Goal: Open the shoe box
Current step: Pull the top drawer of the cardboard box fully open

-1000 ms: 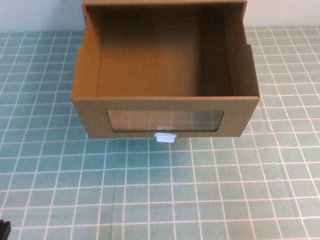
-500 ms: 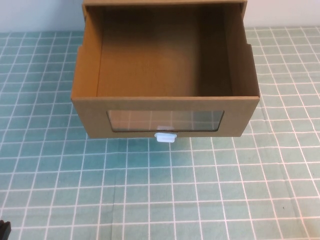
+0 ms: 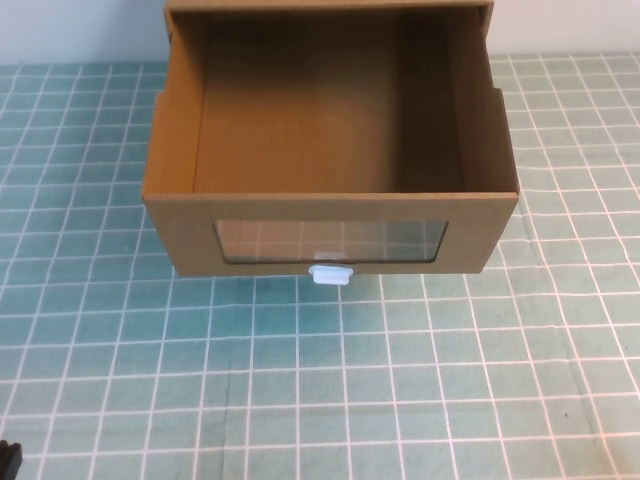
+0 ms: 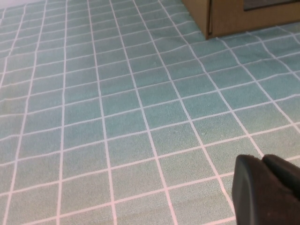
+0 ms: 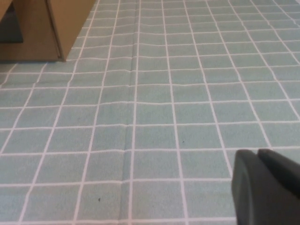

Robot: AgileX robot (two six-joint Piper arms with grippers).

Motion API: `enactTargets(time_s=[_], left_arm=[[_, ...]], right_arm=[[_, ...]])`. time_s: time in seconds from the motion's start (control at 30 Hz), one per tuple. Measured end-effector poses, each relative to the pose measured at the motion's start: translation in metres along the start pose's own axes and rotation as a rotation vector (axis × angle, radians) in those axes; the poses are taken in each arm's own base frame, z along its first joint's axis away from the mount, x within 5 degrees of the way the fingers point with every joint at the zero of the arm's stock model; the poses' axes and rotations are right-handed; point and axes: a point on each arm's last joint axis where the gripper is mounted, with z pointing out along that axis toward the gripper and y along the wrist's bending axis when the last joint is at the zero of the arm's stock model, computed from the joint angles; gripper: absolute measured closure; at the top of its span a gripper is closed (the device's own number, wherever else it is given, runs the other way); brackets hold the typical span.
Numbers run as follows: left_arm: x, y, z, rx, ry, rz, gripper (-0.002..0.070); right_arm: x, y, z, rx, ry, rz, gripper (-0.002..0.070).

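Note:
The brown cardboard shoe box (image 3: 330,212) stands at the middle back of the table, its drawer slid out toward me and its inside bare. The front panel has a clear window (image 3: 330,242) and a small white pull tab (image 3: 331,274) under it. My left gripper (image 4: 261,159) is shut with nothing in it, low over the mat and well short of the box's front left corner (image 4: 225,18). My right gripper (image 5: 257,152) is also shut and holds nothing, far from the box's front right corner (image 5: 42,28).
A teal cloth with a white grid (image 3: 320,380) covers the table. The box's outer sleeve (image 3: 330,6) stands at the back against a pale wall. A dark bit of the left arm (image 3: 7,460) shows at the near left corner.

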Motion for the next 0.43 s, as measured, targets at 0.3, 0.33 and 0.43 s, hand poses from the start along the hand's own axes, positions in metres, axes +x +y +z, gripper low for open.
enactTargets(time_s=[0.3, 0.33, 0.43], left_arm=[[0.0000, 0.0000, 0.0000, 0.000, 0.000, 0.000, 0.0679], [0.0000, 0.0000, 0.0000, 0.000, 0.000, 0.000, 0.0679], [0.0000, 0.0000, 0.0000, 0.000, 0.000, 0.000, 0.0679]], right_arm=[[0.0000, 0.0002, 0.0000, -0.002, 0.000, 0.001, 0.0689], [0.0000, 0.0002, 0.0000, -0.002, 0.000, 0.001, 0.0689], [0.0000, 0.0002, 0.0000, -0.002, 0.000, 0.001, 0.0689]])
